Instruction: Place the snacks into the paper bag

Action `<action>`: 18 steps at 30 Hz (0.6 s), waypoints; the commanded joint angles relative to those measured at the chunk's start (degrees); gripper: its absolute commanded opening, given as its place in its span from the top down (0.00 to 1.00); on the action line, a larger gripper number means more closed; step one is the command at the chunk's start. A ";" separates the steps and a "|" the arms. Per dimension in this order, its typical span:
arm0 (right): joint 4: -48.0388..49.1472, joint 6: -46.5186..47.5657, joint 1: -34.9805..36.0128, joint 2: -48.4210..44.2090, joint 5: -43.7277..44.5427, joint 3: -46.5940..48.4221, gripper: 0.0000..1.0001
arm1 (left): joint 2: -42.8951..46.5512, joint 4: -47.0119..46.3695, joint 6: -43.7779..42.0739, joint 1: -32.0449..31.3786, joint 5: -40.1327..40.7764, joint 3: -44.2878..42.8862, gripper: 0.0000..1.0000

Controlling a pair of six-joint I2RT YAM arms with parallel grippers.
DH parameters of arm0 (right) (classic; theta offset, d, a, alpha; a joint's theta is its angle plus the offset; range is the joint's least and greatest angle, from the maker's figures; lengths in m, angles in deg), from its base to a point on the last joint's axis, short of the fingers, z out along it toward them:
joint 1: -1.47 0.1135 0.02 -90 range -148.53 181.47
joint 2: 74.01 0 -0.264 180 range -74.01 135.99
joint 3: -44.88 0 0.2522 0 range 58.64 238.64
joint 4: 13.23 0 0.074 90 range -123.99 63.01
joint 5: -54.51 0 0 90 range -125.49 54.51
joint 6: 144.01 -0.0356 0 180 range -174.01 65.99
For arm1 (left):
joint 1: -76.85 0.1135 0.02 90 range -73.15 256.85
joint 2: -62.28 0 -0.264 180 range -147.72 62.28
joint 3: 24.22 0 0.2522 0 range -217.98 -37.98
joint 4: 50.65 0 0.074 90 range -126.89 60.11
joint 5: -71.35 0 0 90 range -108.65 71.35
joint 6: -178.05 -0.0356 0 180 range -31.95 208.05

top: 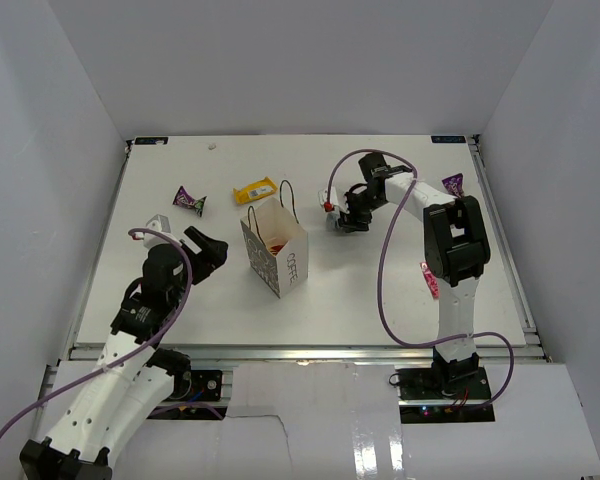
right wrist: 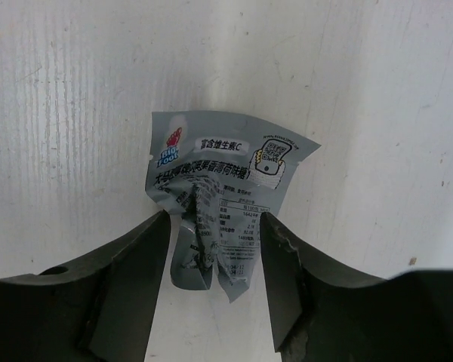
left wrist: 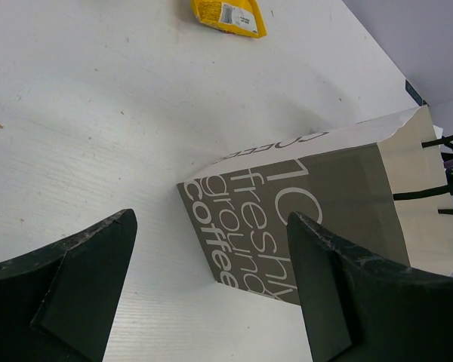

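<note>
Two jaws of the right gripper [right wrist: 215, 226] close around the grey packet [right wrist: 226, 151], at 2 o'clock from the bag [top: 290, 262], to lift it; the left gripper [left wrist: 211, 219] hangs empty, jaws wide apart

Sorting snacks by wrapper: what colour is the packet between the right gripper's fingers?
Silver-grey packet, clearest in the right wrist view.

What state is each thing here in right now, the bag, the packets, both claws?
paper bag: upright, mouth open
silver packet: crumpled, on the table, between right claw's jaws
right claw: closing on the silver packet
left claw: open, holding nothing
yellow wrapper: lying on the table, outside the bag
dark purple packet: lying on the table
</note>
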 commanded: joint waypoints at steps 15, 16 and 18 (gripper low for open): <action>1.75 -11.38 -0.54 -5.55 -7.92 -5.81 0.85 | 1.98 -0.98 0.87 -0.05 1.06 -1.59 0.10; 1.75 -12.18 -0.89 -8.70 -9.95 -6.42 0.87 | 2.15 -0.98 0.87 -0.05 0.97 -1.59 0.10; 1.92 -14.19 -2.12 -12.49 -13.99 -8.88 0.89 | 2.50 -0.98 0.87 -0.05 0.97 -1.77 0.10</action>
